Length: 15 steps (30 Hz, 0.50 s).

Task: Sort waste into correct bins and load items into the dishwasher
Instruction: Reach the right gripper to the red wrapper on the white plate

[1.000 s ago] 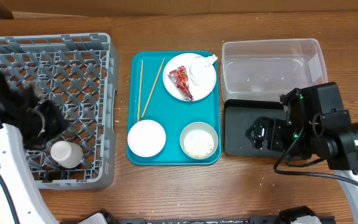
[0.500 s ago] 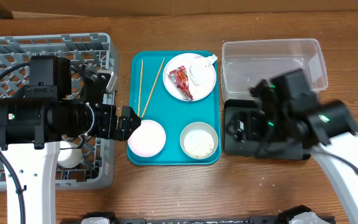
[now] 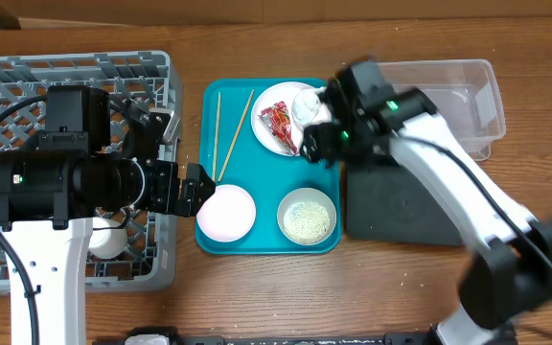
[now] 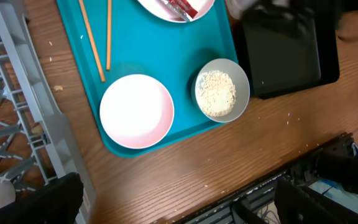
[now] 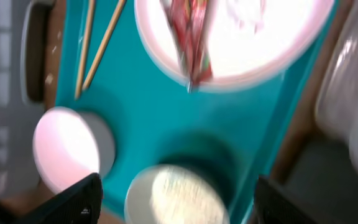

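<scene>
My left end effector (image 3: 192, 187) hovers at the left edge of the teal tray (image 3: 257, 172), just beside the pink bowl (image 3: 226, 213), with its fingers spread wide and nothing between them. Behind that arm, the white cup (image 3: 106, 241) sits in the front part of the grey dish rack (image 3: 27, 96), on the left end of the counter (image 3: 257, 297). My right end effector (image 3: 314, 144) hangs over the near right rim of the plate (image 3: 272, 100) at the back of the teal tray. Its fingers also stand apart and hold nothing, though the right wrist view is blurred. On the plate the red wrapper (image 3: 279, 127) lies left of the crumpled napkin (image 3: 310, 105). The two chopsticks (image 4: 109, 37) lie on the tray's left side, behind the pink bowl. The grey-green bowl (image 4: 243, 93) stands at the tray's front right corner, with rice (image 4: 215, 93) inside it. To the right of the teal tray, the clear tub (image 3: 448, 91) sits at the back and the black tray (image 3: 401, 206) in front of it.
</scene>
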### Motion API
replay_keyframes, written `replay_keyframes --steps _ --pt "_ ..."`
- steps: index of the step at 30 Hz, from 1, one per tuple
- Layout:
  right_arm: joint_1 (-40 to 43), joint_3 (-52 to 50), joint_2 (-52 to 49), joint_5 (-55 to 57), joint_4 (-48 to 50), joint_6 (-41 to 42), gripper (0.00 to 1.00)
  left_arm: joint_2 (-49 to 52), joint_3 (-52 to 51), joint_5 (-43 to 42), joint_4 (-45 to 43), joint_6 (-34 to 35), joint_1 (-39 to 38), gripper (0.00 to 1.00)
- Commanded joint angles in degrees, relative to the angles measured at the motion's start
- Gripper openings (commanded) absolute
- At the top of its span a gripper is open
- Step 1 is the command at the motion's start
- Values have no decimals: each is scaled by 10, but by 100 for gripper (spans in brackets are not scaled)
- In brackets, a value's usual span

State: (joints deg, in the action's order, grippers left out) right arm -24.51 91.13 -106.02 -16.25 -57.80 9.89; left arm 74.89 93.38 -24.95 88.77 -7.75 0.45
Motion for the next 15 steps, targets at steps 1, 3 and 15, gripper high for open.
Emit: replay_keyframes --steps 1,3,15 --pt "-3 59 -65 17 17 -39 80 0 11 1 -1 -10 -3 100" --pt "-3 67 -89 25 37 -40 80 0 11 1 -1 -10 -3 100" --pt "-10 67 -200 -44 128 -11 62 0 11 1 -1 -10 -3 100"
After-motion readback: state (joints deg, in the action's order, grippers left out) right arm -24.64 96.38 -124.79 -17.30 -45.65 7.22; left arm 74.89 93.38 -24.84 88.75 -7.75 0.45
